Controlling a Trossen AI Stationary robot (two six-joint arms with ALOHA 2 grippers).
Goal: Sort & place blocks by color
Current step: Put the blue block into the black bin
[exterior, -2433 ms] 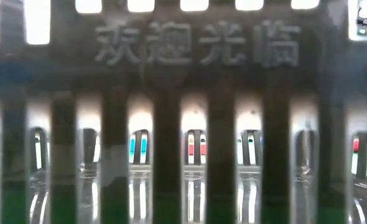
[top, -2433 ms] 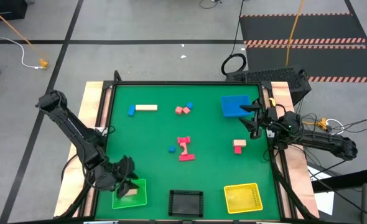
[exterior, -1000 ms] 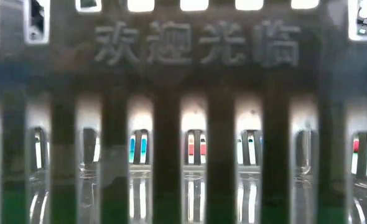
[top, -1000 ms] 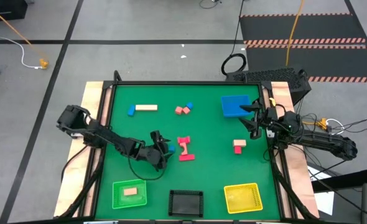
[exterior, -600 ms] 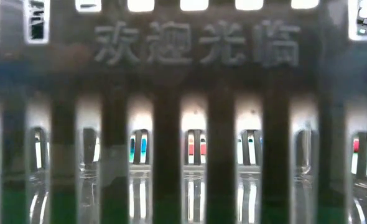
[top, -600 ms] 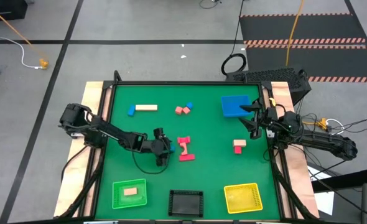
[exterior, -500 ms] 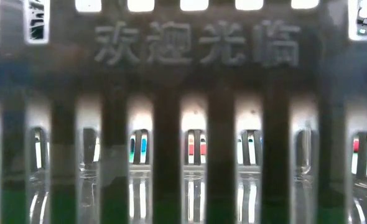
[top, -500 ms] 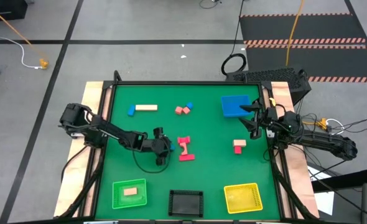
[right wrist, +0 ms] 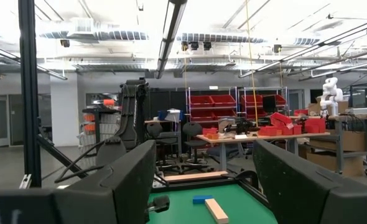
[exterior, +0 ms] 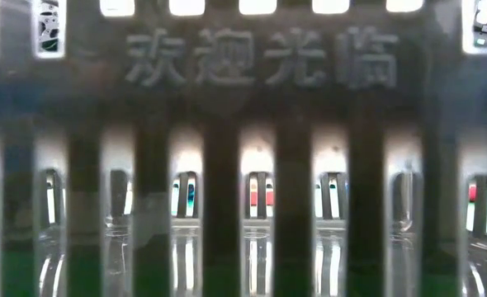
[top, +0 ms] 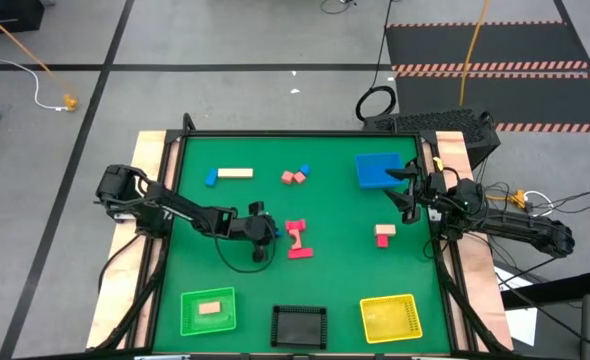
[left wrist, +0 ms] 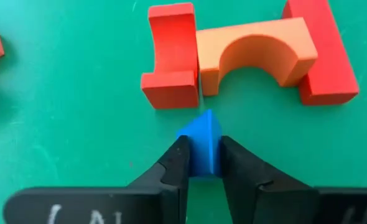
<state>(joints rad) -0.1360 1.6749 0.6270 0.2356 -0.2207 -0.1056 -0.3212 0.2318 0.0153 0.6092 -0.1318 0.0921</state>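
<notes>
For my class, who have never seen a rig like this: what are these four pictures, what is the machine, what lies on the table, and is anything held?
It is a robot with two dark arms at a green table. One camera looks down from above, one sits at table height behind a blurry black mesh tray, and one rides on each wrist. The left claw is closed on a small blue block beside red blocks. The right claw waits open by the blue square tray. A tan block lies in the green tray; a yellow tray stands nearby.
</notes>
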